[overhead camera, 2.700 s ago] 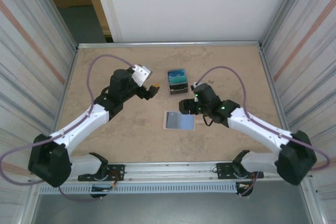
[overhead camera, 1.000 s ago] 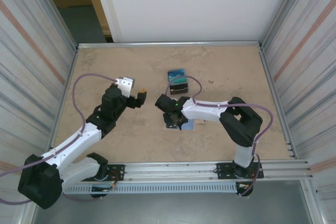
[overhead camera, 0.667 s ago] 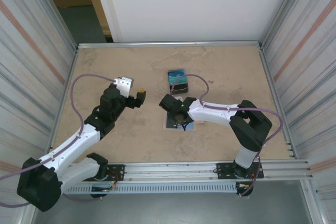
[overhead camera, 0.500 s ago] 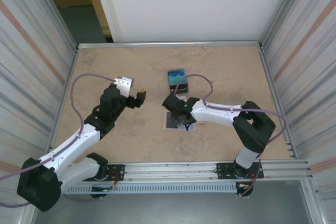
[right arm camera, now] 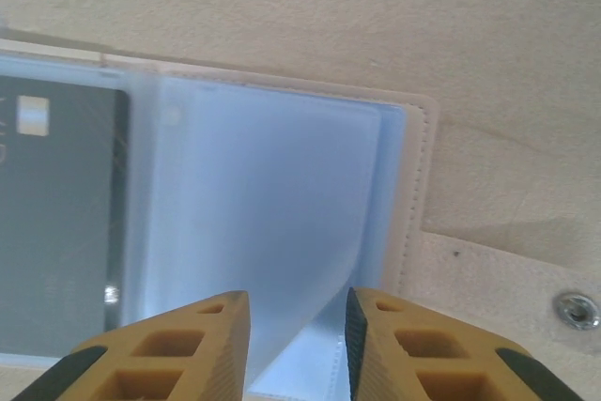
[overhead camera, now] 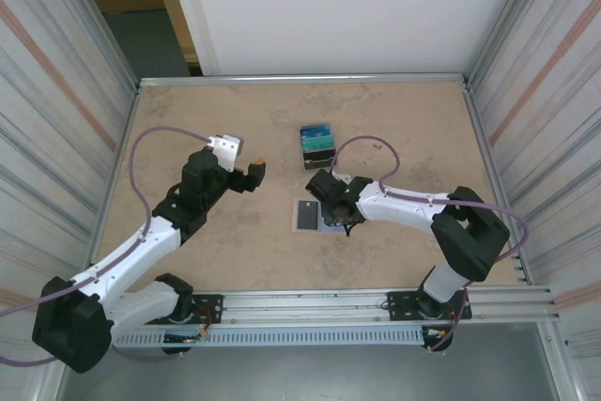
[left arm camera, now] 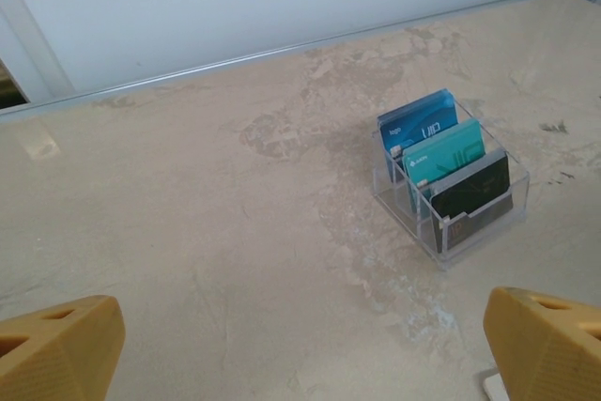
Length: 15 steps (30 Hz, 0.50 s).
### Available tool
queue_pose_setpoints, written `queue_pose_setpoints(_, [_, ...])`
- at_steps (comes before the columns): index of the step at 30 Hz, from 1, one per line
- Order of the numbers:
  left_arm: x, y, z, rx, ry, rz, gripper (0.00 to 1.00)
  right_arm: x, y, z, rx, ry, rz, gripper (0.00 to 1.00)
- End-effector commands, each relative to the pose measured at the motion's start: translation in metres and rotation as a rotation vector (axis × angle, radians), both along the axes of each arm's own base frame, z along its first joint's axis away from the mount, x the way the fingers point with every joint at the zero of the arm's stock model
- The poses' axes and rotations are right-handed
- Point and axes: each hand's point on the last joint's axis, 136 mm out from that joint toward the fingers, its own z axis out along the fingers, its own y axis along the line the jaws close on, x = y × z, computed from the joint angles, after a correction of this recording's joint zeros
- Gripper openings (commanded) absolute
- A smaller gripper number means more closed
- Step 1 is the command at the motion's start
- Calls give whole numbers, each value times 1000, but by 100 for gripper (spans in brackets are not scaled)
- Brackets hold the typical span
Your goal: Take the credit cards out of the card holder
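Top external: table (overhead camera: 188,119), tan mottled surface, walled on both sides. Left gripper (overhead camera: 255,174), orange-tipped, held above bare table left of centre, jaws spread wide, nothing between them. Right gripper (overhead camera: 340,221), lowered onto the right half of the card holder (overhead camera: 324,223), which lies flat and open near the table's middle; jaw state not readable from this height. Dark grey card (overhead camera: 306,215), seated in the holder's left half. Clear stand (overhead camera: 317,151), upright, just beyond the holder toward the back wall, apart from it, with coloured cards standing in it. Left wrist: left gripper (left arm camera: 300,326), its two orange fingers (left arm camera: 56,349) at the far lower corners of the view, fully apart and empty. Clear stand (left arm camera: 474,223), slotted, three cards on edge in a row: blue card (left arm camera: 418,129) at the back, teal card (left arm camera: 451,152) in the middle, black card (left arm camera: 471,190) at the front. Table (left arm camera: 188,185) around the stand bare. Right wrist: right gripper (right arm camera: 296,307), orange fingers (right arm camera: 160,349) a narrow gap apart, poised over the holder's near edge. Card holder (right arm camera: 415,185), cream stitched border, clear plastic sleeves (right arm camera: 272,204) inside; one sleeve's lower corner curls up into the gap between the fingers, and whether it touches either finger cannot be told; it is not clamped. Dark grey card (right arm camera: 56,194), with a pale chip patch, tucked in the left sleeve, flat. Metal snap stud (right arm camera: 575,307) on the holder's flap at lower right.
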Motion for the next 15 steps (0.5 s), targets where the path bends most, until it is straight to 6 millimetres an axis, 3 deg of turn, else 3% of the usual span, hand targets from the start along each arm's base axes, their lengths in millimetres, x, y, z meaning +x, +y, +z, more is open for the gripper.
queue_pose_setpoints(1, [-4, -15, 2, 6, 12, -46, 99, 2, -8, 2, 22, -13, -49, 33])
queue_pose_setpoints(9, [-23, -53, -17, 211, -27, -146, 99, 3, -11, -10, 51, 10, -54, 32])
queue_pose_setpoints(15, [-25, -59, -29, 261, 2, -140, 99, 6, -20, -19, 53, 26, -64, 27])
